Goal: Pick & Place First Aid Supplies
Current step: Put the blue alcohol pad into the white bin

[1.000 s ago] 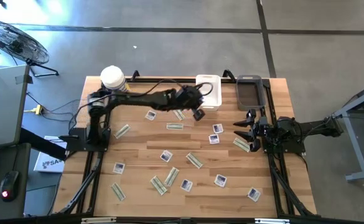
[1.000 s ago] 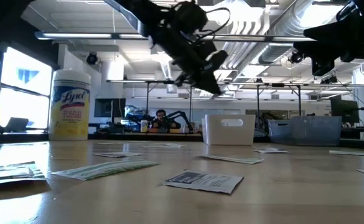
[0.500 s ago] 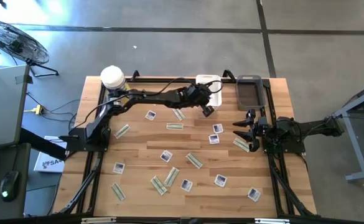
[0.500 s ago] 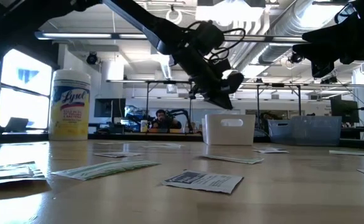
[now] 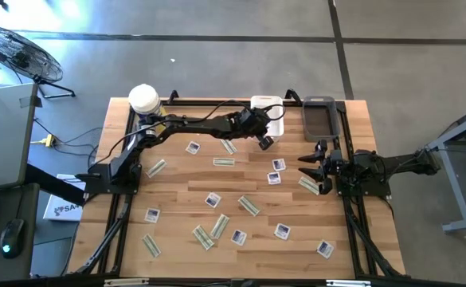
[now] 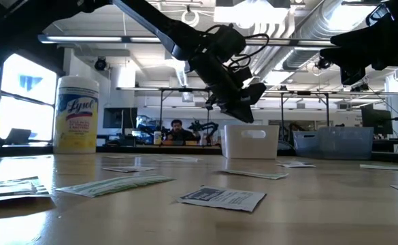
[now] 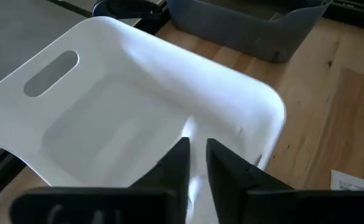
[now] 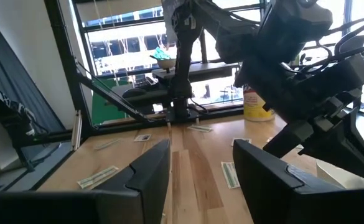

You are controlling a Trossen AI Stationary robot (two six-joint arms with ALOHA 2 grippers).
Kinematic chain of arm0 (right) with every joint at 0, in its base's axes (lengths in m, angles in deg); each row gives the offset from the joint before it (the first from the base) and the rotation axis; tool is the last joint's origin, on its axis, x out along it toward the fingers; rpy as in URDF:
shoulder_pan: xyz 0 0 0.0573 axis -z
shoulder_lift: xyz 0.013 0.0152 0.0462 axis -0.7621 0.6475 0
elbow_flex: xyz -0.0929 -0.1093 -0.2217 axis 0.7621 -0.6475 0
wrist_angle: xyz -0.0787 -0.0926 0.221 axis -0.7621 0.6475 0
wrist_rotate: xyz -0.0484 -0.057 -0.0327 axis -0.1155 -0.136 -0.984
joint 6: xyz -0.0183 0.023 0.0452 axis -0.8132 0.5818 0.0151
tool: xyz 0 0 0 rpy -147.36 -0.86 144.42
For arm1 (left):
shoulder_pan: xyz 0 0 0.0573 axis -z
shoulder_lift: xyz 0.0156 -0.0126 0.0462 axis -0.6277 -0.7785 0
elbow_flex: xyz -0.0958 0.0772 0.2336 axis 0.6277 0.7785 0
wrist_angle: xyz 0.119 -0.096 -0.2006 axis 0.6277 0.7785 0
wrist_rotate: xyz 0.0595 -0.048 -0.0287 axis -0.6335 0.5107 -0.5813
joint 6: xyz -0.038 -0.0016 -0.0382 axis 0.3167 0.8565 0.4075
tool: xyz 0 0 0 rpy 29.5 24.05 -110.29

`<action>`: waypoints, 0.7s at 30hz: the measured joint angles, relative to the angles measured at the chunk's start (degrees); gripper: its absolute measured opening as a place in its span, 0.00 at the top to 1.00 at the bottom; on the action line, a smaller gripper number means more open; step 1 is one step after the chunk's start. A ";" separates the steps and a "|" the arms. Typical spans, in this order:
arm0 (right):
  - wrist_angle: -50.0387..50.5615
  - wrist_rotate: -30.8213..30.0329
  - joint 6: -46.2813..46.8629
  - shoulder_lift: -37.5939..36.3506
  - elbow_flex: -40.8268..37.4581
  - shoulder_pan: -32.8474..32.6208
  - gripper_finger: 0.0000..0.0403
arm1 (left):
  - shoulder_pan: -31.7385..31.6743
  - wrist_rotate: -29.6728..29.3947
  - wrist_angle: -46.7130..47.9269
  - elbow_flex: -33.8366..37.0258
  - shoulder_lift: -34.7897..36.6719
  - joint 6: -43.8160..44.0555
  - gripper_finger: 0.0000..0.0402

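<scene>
Several first aid supplies lie flat on the wooden table: square white packets such as one point(image 5: 213, 200) and pale green strips such as another point(image 5: 248, 206). My left gripper point(image 5: 265, 143) point(image 6: 241, 114) hangs slanting down over the near rim of the white bin point(image 5: 274, 119) point(image 7: 107, 124) at the far middle. Its fingertips point(image 7: 197, 146) stand a narrow gap apart. A bright white sliver shows in that gap; I cannot tell it from the bin's floor. My right gripper point(image 5: 304, 165) point(image 8: 200, 155) waits open at the table's right side, nothing between its fingers.
A grey bin point(image 5: 319, 118) stands right of the white one. A yellow tub with a white lid point(image 5: 143, 99) point(image 6: 76, 113) stands at the far left corner. A strip point(image 5: 308, 185) lies just below my right gripper. A person point(image 6: 176, 131) sits in the room beyond.
My left gripper has gone toward the far right and down, from above the packets to the white bin's near rim. Over the last half second it has kept still.
</scene>
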 joint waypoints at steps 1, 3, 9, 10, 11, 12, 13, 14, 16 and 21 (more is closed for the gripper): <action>-0.02 0.00 0.00 0.02 0.00 0.00 0.58 | 0.00 0.01 -0.02 0.00 0.00 0.00 0.82; -0.01 0.00 0.00 0.01 0.00 0.00 0.58 | 0.00 0.40 -0.06 0.00 0.00 0.00 0.77; -0.02 0.00 0.00 0.01 0.01 0.00 0.58 | 0.01 2.86 0.56 0.01 0.20 1.16 0.70; 0.00 0.00 0.00 0.02 0.00 0.00 0.58 | 0.00 2.87 2.04 0.05 0.74 1.42 0.70; -0.02 0.00 0.00 0.02 0.00 0.00 0.58 | 0.02 2.67 3.43 0.11 1.45 1.40 0.70; -0.01 0.01 0.00 0.02 0.01 0.00 0.58 | 0.02 2.26 4.24 0.11 2.44 1.18 0.70; 0.00 0.02 0.00 0.02 0.01 0.00 0.58 | 0.02 1.51 5.89 0.11 3.73 0.92 0.70; 0.00 0.00 0.00 0.02 0.01 0.00 0.58 | 0.04 0.25 7.59 0.11 5.06 0.42 0.70; 0.00 0.03 0.00 0.02 0.00 0.00 0.58 | 0.39 -2.32 11.50 0.00 7.87 0.14 0.70; 0.06 0.02 0.00 0.02 0.00 0.00 0.58 | 3.16 -12.33 23.39 0.06 13.68 -0.03 0.70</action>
